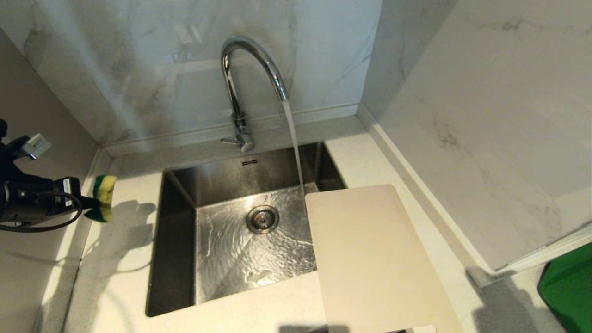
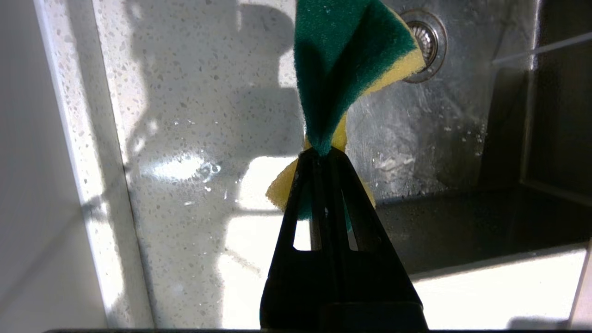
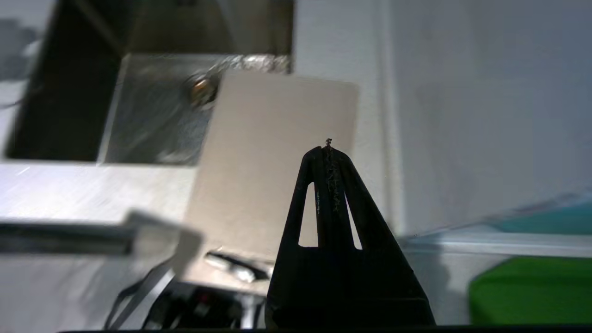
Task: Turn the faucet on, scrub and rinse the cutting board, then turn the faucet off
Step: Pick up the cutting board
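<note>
The chrome gooseneck faucet (image 1: pixel 240 78) stands behind the steel sink (image 1: pixel 175 259), and a stream of water falls from its spout onto the sink floor by the drain (image 1: pixel 262 218). The cream cutting board (image 1: pixel 370 259) lies flat on the counter to the right, its far left corner over the sink edge, its handle slot (image 3: pixel 238 267) at the near end. My left gripper (image 1: pixel 88 203) hovers over the left counter, shut on a green-yellow sponge (image 1: pixel 104 196), also seen pinched in the left wrist view (image 2: pixel 342 69). My right gripper (image 3: pixel 328 145) is shut and empty above the board (image 3: pixel 273 152); it is outside the head view.
Marble walls close the back and right side. A green container (image 1: pixel 569 286) sits at the right past the wall's end. The speckled counter (image 1: pixel 115 277) left of the sink is wet in the left wrist view.
</note>
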